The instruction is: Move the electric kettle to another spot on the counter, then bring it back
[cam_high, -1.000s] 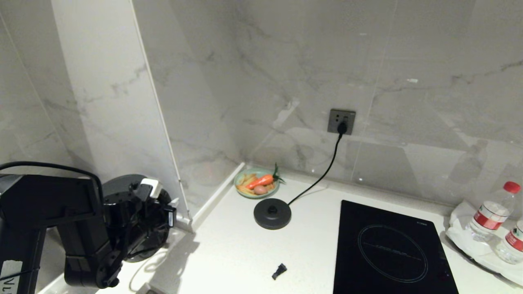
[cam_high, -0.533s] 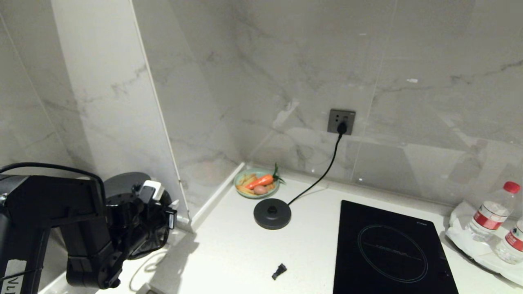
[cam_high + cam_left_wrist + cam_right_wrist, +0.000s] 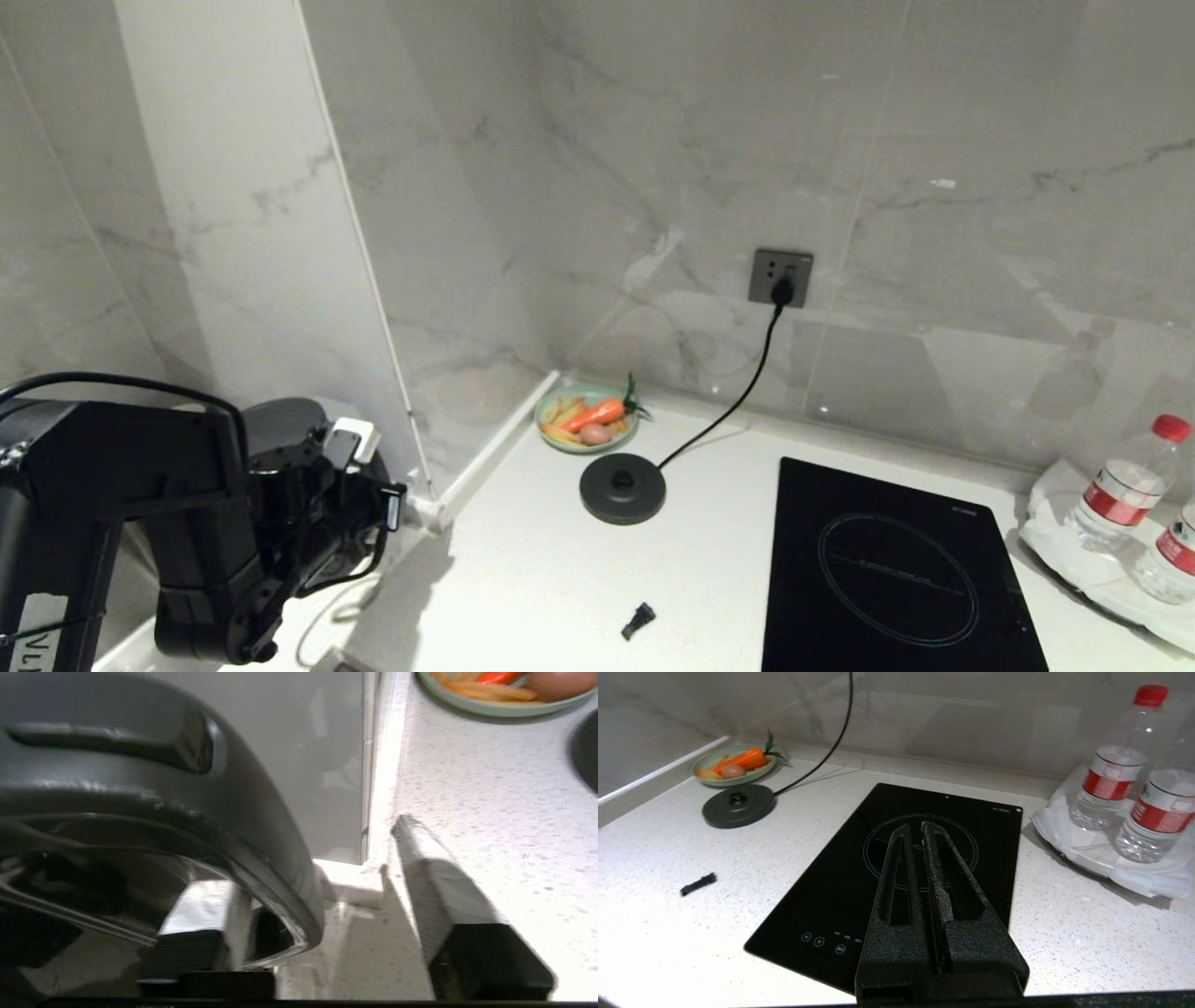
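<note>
Hidden: electric kettle [image 3: 280, 422] mostly behind the left arm.
Left tool [image 3: 322, 905]: fingers parted, straddling the kettle's handle [image 3: 261, 849], gripping nothing.
Right tool [image 3: 924, 833]: closed, empty.

Head camera overlooks counter [image 3: 560, 579], wrists close

You see a glossy black electric kettle [image 3: 140, 812], a speckled matt stone bench [image 3: 541, 579], glossy glass on the cooktop [image 3: 896, 569], polished marble-look wall tiles [image 3: 653, 140] and clear plastic bottles [image 3: 1125, 485].
</note>
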